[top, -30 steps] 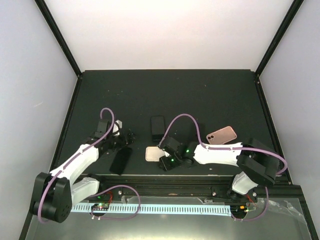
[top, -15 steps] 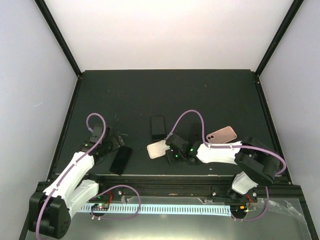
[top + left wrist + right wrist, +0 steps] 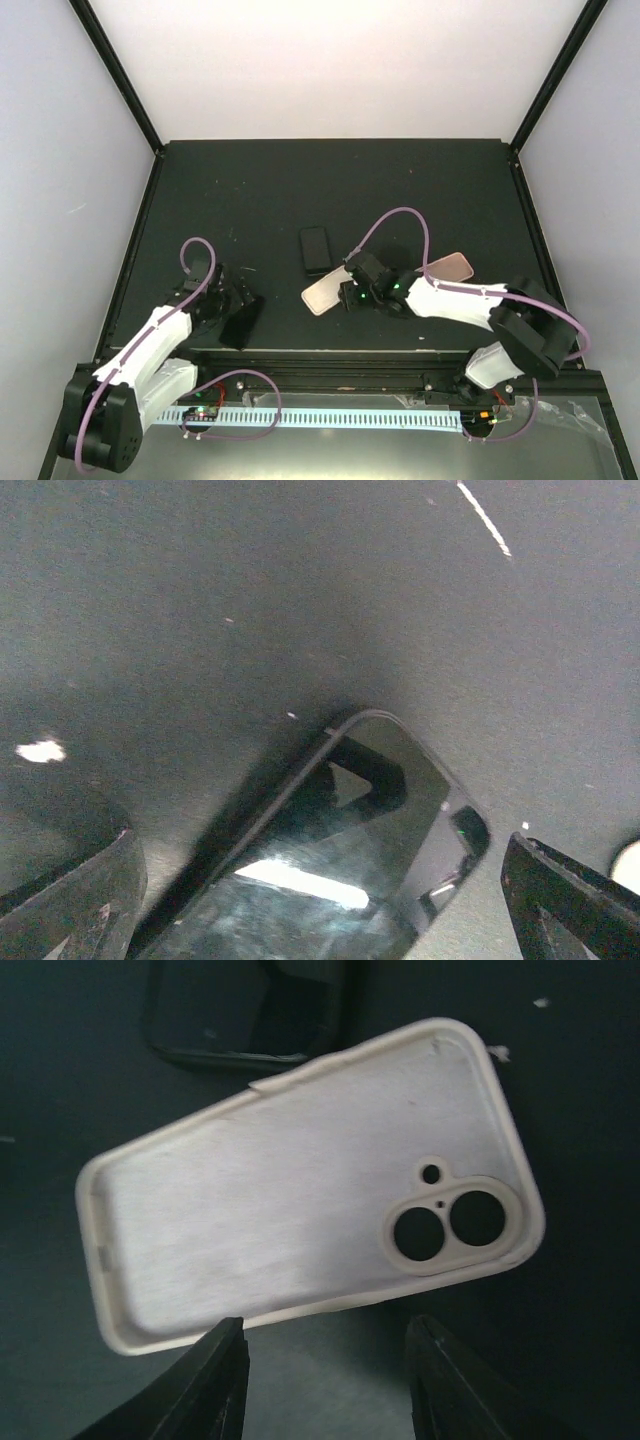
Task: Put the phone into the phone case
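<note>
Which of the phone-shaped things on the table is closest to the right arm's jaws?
The cream case, hollow side up just ahead of them; the black case, pink phone and black phone lie farther off.

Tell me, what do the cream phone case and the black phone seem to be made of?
Cream phone case: probably soft silicone or rubbery plastic, matte; its inside looks dull and faintly fuzzy, and the rim is wavy. Black phone: a glossy, glass-like face, judging by the sharp mirror reflections.

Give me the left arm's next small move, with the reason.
Probably lower the left gripper and close on the phone: its jaws stand wide open on either side of the phone's end, and the case lies hollow side up, ready.
</note>
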Motion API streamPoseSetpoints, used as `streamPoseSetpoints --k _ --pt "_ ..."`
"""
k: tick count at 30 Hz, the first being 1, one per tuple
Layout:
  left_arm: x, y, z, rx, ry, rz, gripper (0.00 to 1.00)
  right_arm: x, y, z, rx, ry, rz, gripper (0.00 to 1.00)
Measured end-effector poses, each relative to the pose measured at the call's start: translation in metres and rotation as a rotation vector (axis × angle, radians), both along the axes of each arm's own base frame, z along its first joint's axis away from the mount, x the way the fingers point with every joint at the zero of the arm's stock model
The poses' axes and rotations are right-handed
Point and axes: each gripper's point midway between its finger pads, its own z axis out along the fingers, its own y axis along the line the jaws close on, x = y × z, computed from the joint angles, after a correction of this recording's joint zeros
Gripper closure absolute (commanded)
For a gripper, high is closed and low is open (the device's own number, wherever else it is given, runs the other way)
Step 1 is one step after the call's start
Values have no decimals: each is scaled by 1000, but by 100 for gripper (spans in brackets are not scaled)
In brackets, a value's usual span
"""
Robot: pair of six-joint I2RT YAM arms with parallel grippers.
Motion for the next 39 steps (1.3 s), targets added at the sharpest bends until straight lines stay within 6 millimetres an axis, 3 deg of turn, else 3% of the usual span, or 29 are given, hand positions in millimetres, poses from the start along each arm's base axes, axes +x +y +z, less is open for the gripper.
streamPoseSetpoints --k 7,14,17,22,29,33,39 --pt "-1 -23 5 -149 -41 -22 1 -20 31 44 206 25 11 47" --pt "-5 -40 10 -262 -43 -24 1 -54 74 45 306 126 79 47" --pt "-9 -38 10 -260 -30 7 1 -64 98 45 321 163 117 47" --pt "-17 -15 8 -155 7 98 1 -77 143 53 375 198 190 47" --pt "-28 3 3 -66 57 154 1 -93 168 32 371 279 220 47" --pt "-32 4 0 -58 76 159 1 -101 168 12 349 346 198 47" --pt "-33 4 -1 -61 87 157 1 -101 173 4 366 383 161 46"
